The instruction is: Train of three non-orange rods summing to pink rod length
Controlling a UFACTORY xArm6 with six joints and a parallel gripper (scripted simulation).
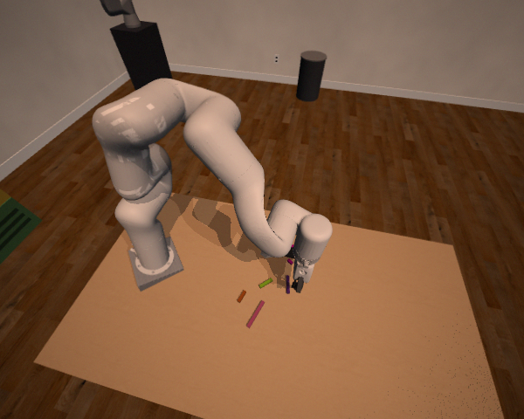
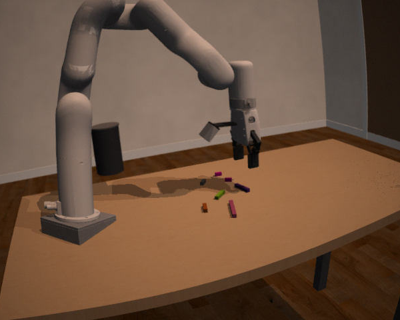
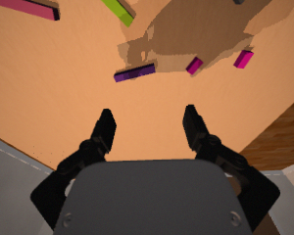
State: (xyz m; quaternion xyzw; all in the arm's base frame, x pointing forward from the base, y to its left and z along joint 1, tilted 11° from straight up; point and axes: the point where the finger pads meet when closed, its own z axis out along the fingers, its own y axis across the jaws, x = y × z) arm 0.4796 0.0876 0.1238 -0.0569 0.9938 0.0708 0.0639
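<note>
My gripper (image 1: 298, 285) (image 2: 245, 160) (image 3: 148, 115) is open and empty, hovering above the table (image 1: 389, 315) (image 2: 297, 207) (image 3: 64, 88) close to the purple rod (image 1: 287, 284) (image 2: 242, 187) (image 3: 134, 72). Two magenta rods (image 2: 217, 173) (image 2: 228, 179) (image 3: 194, 65) (image 3: 243, 59) lie just beyond the purple one, apart from each other. The grey rod (image 2: 203, 181) lies in the arm's shadow. The lime rod (image 1: 265, 283) (image 2: 219, 194) (image 3: 119, 11), the pink rod (image 1: 255, 313) (image 2: 232, 208) (image 3: 26, 7) and the orange rod (image 1: 241, 295) (image 2: 205, 207) lie separately nearer the front. No rods touch.
The robot base (image 1: 154, 271) (image 2: 76, 227) stands at the table's left. The table edge and wooden floor (image 3: 284, 127) show at the right of the wrist view. A dark cylinder (image 1: 310, 75) (image 2: 106, 148) stands on the floor behind.
</note>
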